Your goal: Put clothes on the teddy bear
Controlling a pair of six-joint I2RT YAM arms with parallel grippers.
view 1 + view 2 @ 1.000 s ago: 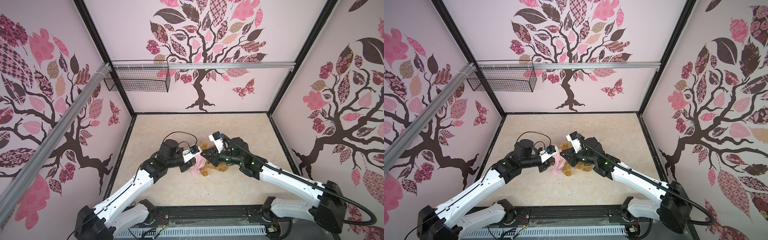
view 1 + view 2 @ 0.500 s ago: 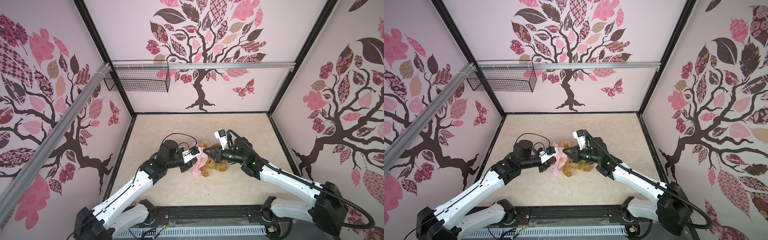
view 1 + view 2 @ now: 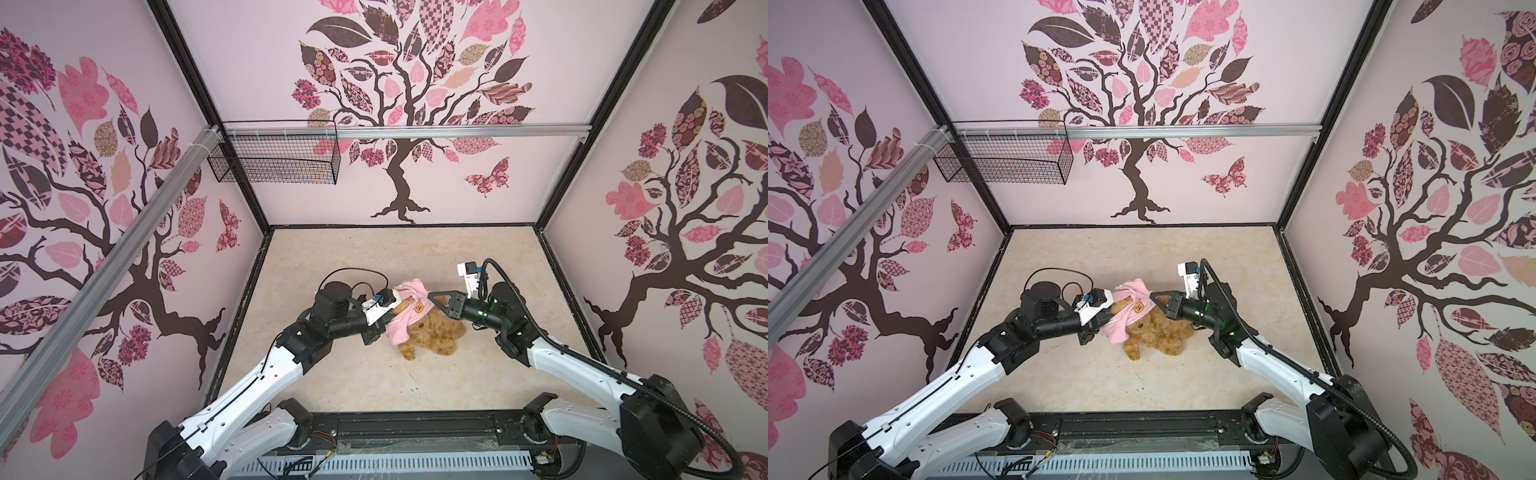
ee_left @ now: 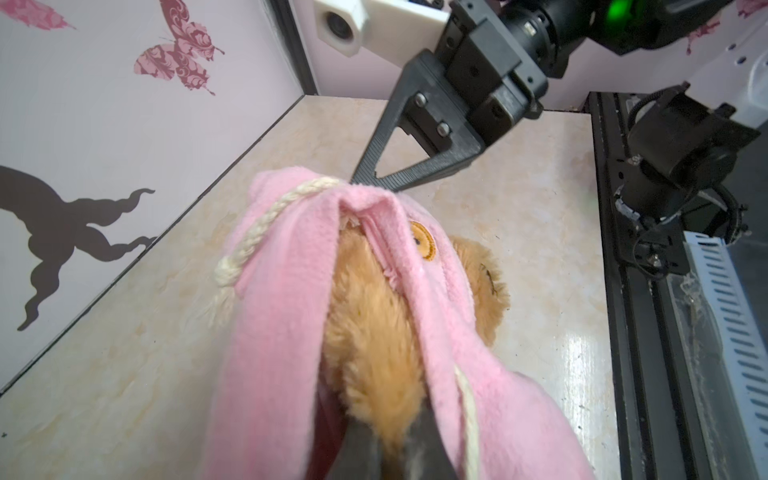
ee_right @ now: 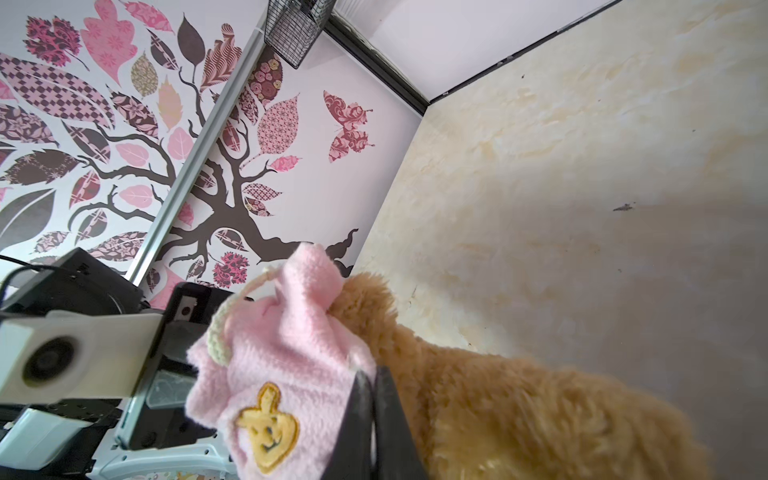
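Teddy bear (image 3: 436, 334) lay near the middle of the tabletop (image 3: 332, 257), between both arms, its upper part inside the pink shirt (image 3: 409, 316). We found the right tool (image 5: 365, 376) closed on the shirt's edge. The left tool (image 4: 392, 451) was closed amid fur inside the shirt's opening; whether on fur or cloth, we could not tell. We judged the pull-over step in hand. Next, the shirt needed drawing down the body against a steady hold.

No readable text, numbers or brand marks that I can find in any view. Only sign: orange bear-face emblem (image 5: 268, 428) on small pink fleece shirt (image 5: 291, 345); no lettering.
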